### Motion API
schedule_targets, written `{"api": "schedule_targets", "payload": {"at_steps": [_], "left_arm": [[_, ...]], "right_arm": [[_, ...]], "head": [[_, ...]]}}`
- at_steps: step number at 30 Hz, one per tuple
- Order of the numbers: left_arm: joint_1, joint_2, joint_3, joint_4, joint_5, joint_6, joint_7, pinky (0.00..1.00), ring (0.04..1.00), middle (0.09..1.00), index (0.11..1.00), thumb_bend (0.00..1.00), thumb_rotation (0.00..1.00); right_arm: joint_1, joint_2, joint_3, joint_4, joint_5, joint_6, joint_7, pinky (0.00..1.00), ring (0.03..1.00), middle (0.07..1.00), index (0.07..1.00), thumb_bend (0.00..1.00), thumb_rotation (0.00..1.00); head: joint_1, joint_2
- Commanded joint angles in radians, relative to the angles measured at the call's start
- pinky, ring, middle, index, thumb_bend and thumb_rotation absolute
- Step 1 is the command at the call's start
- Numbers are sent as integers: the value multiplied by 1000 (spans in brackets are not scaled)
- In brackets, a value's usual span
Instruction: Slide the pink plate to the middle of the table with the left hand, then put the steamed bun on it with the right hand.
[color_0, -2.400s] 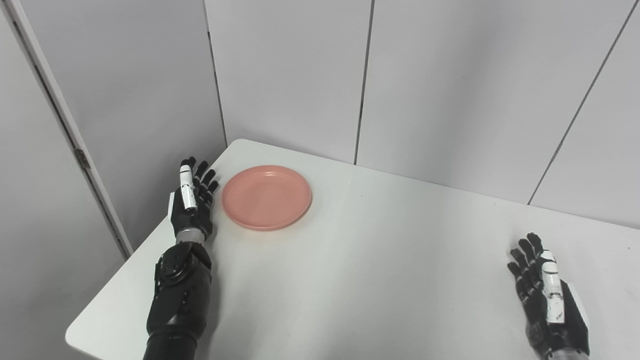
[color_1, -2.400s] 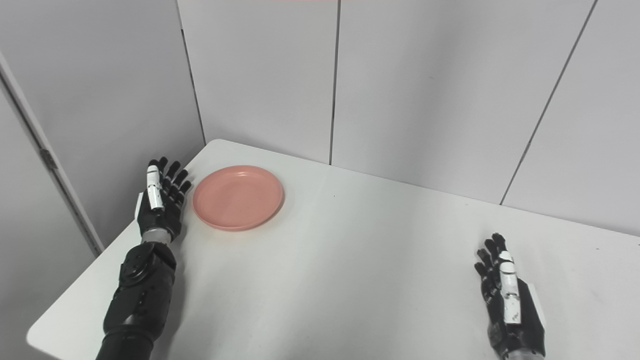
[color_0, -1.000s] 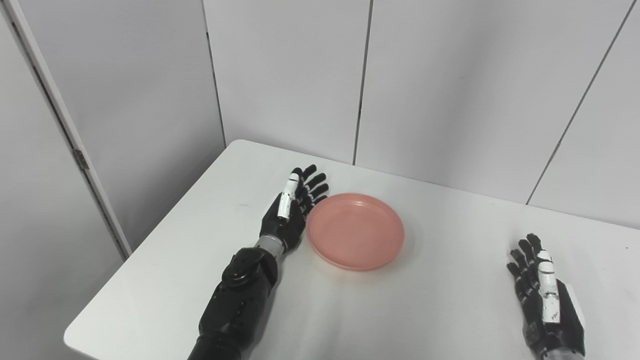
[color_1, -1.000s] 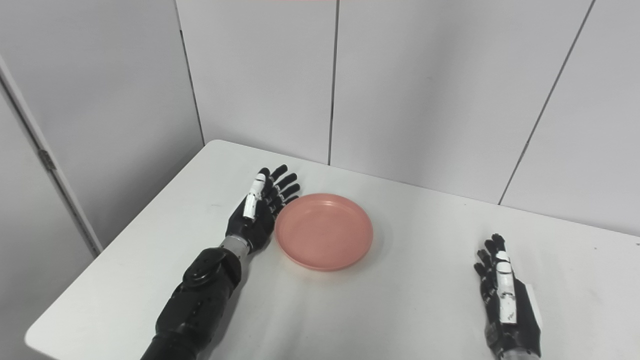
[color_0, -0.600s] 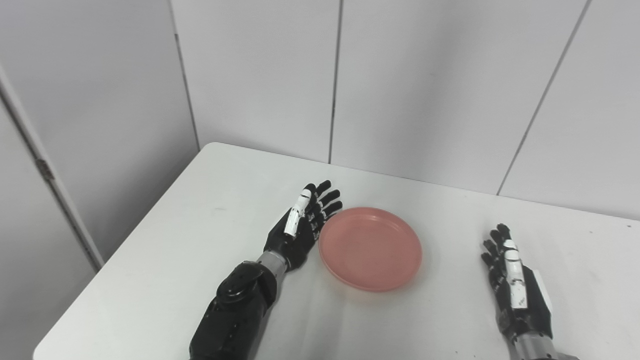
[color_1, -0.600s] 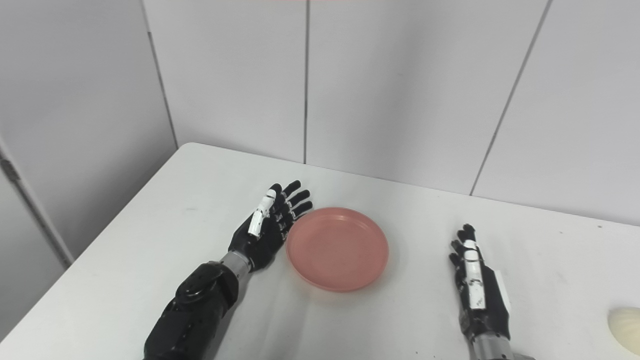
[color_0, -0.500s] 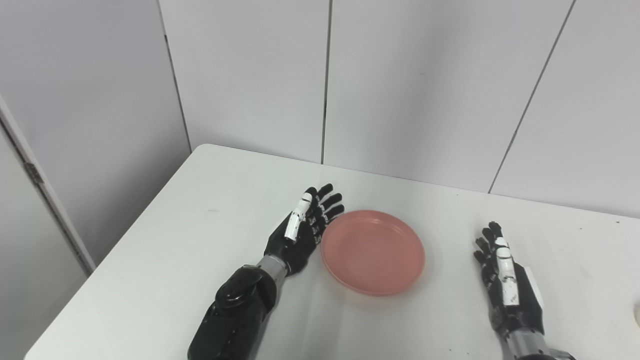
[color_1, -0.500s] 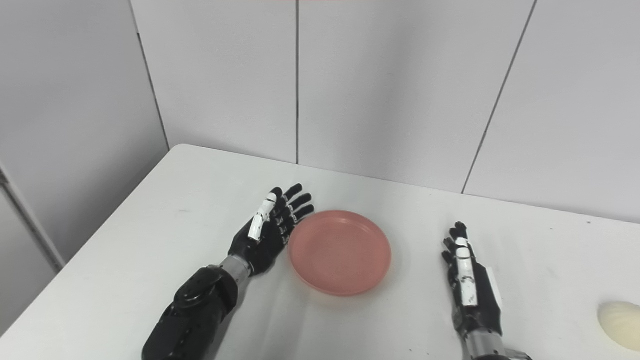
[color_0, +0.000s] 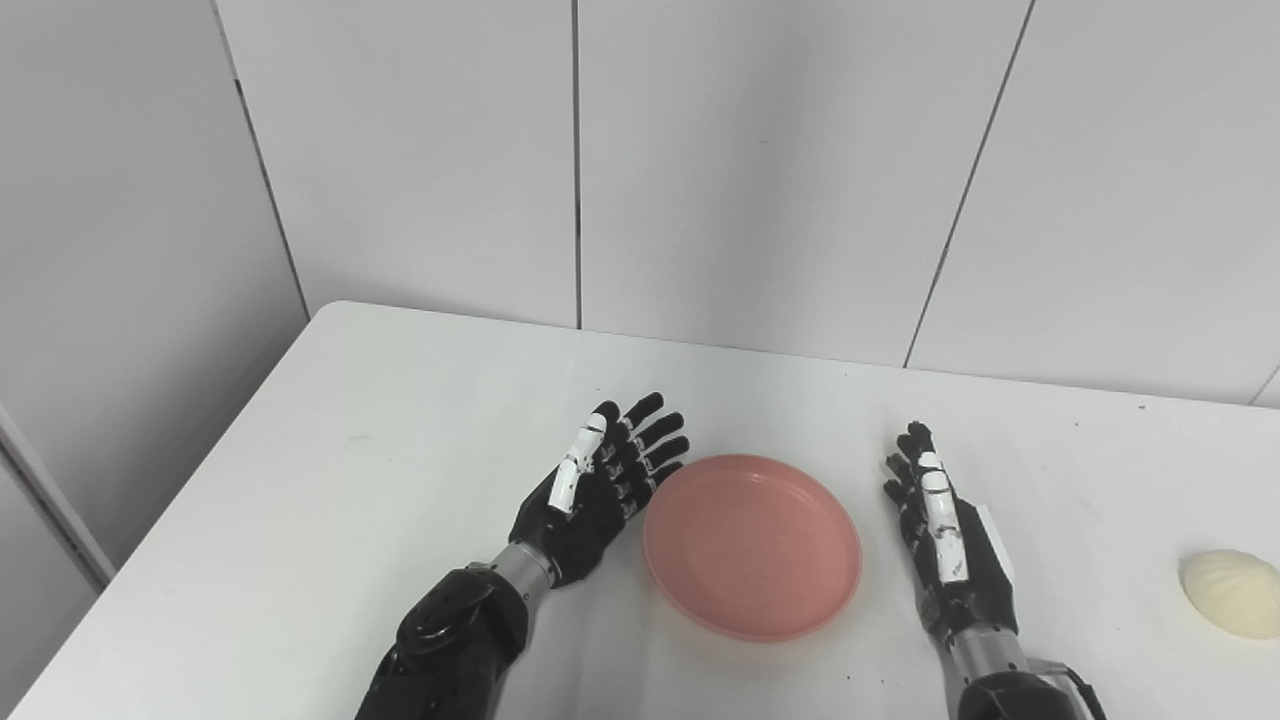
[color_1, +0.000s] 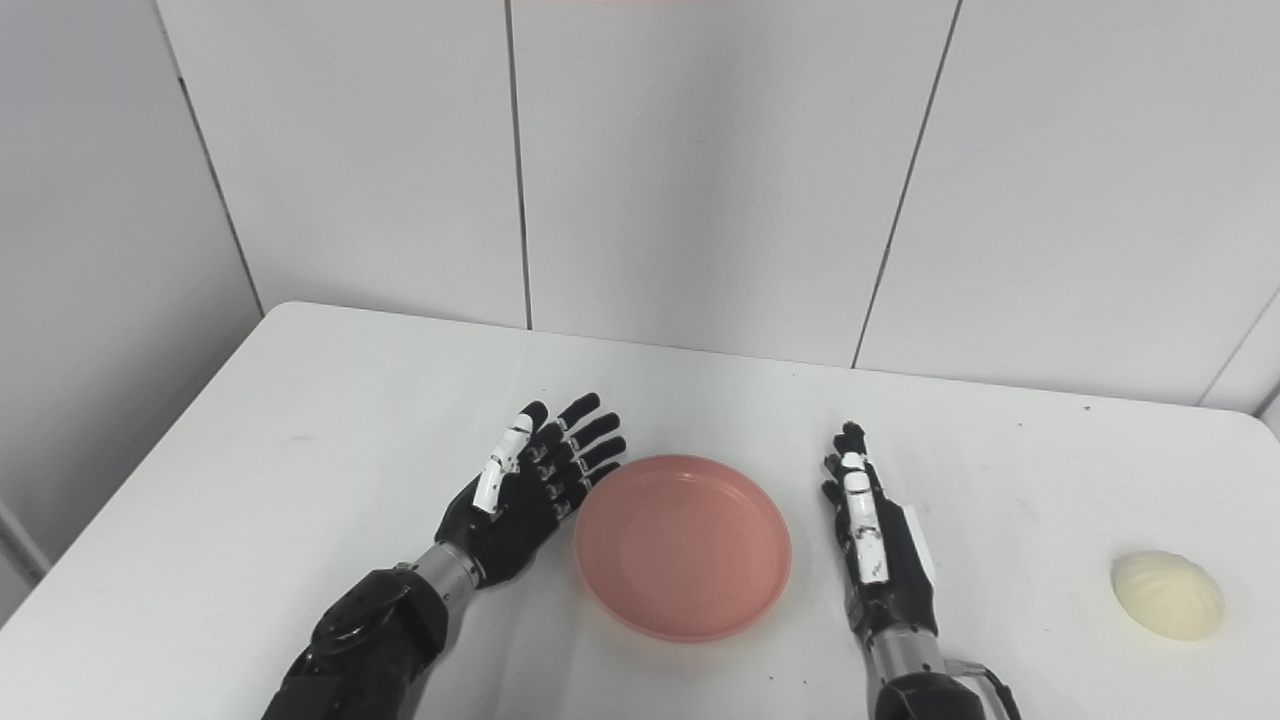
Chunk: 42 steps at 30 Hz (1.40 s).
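The pink plate (color_0: 752, 545) lies flat and empty near the middle of the white table (color_0: 400, 420). My left hand (color_0: 598, 490) is open, on edge, with its fingers against the plate's left rim. My right hand (color_0: 945, 533) is open, on edge, just right of the plate and apart from it. The steamed bun (color_1: 1168, 594), cream and ridged, lies on the table at the far right, well clear of my right hand.
Grey wall panels (color_0: 760, 170) stand right behind the table's far edge. The table's left edge runs down to the bottom left corner. A few small dark specks mark the tabletop.
My left hand has pushed the plate from the table's far left to its middle. The camera has turned right, bringing the bun into view. My right hand has stayed open on the table.
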Motion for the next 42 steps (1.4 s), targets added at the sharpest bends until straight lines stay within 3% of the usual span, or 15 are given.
{"api": "schedule_targets", "payload": {"at_steps": [1, 9, 18, 21, 30, 34, 38, 42], "left_arm": [[52, 8, -6, 57, 20, 87, 21, 943, 931, 939, 938, 427, 1000], [41, 34, 5, 118, 19, 70, -18, 929, 925, 933, 929, 429, 1000], [37, 33, 30, 155, 14, 49, -16, 922, 916, 925, 917, 432, 1000], [32, 36, 34, 177, 19, 24, -26, 930, 919, 928, 917, 435, 1000], [13, 68, 61, 290, 11, -41, -83, 890, 891, 907, 905, 448, 1000], [-4, 92, 70, 371, 3, -84, -127, 853, 869, 887, 881, 456, 993], [-32, 117, 71, 474, 3, -143, -176, 825, 853, 873, 863, 490, 926], [-60, 136, 81, 565, -9, -181, -221, 812, 844, 866, 857, 505, 887]], "right_arm": [[33, 29, 22, 54, -4, 12, 18, 1000, 1000, 1000, 1000, 212, 1000], [34, 39, 21, 63, -25, -11, 1, 1000, 1000, 1000, 1000, 227, 1000], [37, 49, 8, 36, -54, -44, -33, 1000, 999, 997, 1000, 258, 1000], [33, 50, 8, -1, -92, -90, -67, 980, 968, 978, 990, 259, 1000], [-24, -4, -1, -43, -225, -201, -148, 937, 935, 977, 977, 601, 1000], [-39, -30, -1, -101, -346, -226, -213, 841, 896, 962, 952, 620, 1000], [-50, -91, 26, -210, -499, -168, -222, 682, 861, 963, 981, 610, 982], [-53, -134, 22, -319, -621, -69, -210, 657, 859, 951, 983, 716, 901]], "head": [[-5, 0], [-60, 0], [-118, -10], [-171, -25], [-301, -67], [-349, -79], [-410, -96], [-460, -104]]}}
